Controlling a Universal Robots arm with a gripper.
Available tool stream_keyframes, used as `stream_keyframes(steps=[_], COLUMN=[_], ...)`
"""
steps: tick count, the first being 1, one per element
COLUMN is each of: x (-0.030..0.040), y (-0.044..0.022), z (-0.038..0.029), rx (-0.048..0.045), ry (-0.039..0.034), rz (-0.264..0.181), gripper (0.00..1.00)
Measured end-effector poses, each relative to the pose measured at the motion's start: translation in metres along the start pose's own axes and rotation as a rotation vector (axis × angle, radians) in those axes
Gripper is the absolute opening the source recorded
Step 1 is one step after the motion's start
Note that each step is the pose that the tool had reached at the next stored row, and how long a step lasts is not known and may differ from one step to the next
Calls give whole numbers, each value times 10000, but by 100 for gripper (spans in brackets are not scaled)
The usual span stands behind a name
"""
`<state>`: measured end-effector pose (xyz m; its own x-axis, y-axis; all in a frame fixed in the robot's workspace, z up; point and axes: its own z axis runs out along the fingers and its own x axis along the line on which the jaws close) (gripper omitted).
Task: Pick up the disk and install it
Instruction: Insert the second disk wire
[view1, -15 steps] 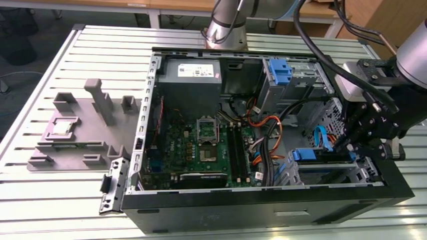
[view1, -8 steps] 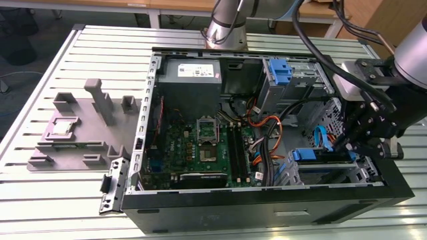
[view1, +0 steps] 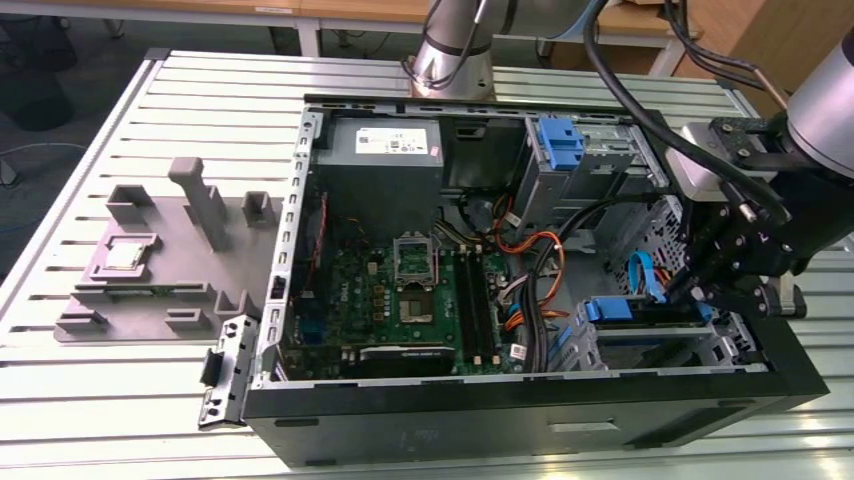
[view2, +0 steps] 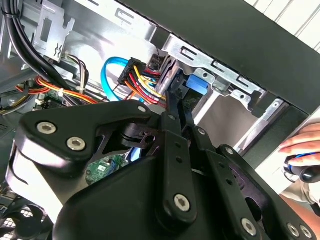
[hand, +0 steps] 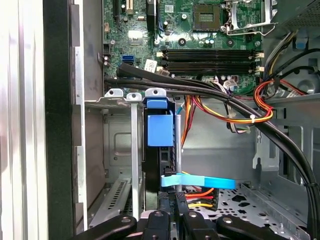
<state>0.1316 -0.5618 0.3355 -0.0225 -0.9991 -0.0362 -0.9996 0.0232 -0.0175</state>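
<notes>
The disk (view1: 625, 311) lies in the lower drive bay at the exterior view's right, inside the open computer case (view1: 534, 405), with its blue carrier on top. In the first wrist view the disk (hand: 160, 131) stands edge-on in the metal bay slot, blue tab toward the motherboard. My gripper (view1: 699, 298) hangs just right of the bay, over the case's edge. In both wrist views the fingers lie close together: the gripper (view2: 171, 80) reaches to the blue carrier (view2: 197, 82), and the gripper (hand: 172, 200) lines up with the disk's edge. Whether the tips pinch the carrier is hidden.
Orange, yellow and black cable bundles (hand: 235, 117) and a blue flat cable (hand: 200, 181) run beside the bay. A grey power supply (view1: 387, 145) and a blue bracket (view1: 561, 140) sit at the case's far end. A grey fixture (view1: 160, 260) lies on the table. A person's hand (view2: 305, 150) is outside the case.
</notes>
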Motion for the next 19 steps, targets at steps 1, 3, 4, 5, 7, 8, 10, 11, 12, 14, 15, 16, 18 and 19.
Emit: stream_keyframes(steps=[1,3,4,5,7,8,10,11,12,14,15,16,18,19], x=[0,2,3,3,3,3,3,4,4,1,1,1,0,0], y=[0,0,0,0,0,0,0,0,0,1,2,3,6,7], z=[0,-1,-1,0,1,2,0,1,1,2,3,4,8,9], rx=[1,1,1,1,2,2,3,4,4,3,4,4,4,4], ry=[5,16,21,27,44,61,120,129,129,132,130,130,130,131], rz=[0,0,-1,0,0,-1,-2,-1,-1,-1,-2,-1,-1,-1], gripper=[16,16,16,16,16,16,16,16,16,16,16,16,16,16])
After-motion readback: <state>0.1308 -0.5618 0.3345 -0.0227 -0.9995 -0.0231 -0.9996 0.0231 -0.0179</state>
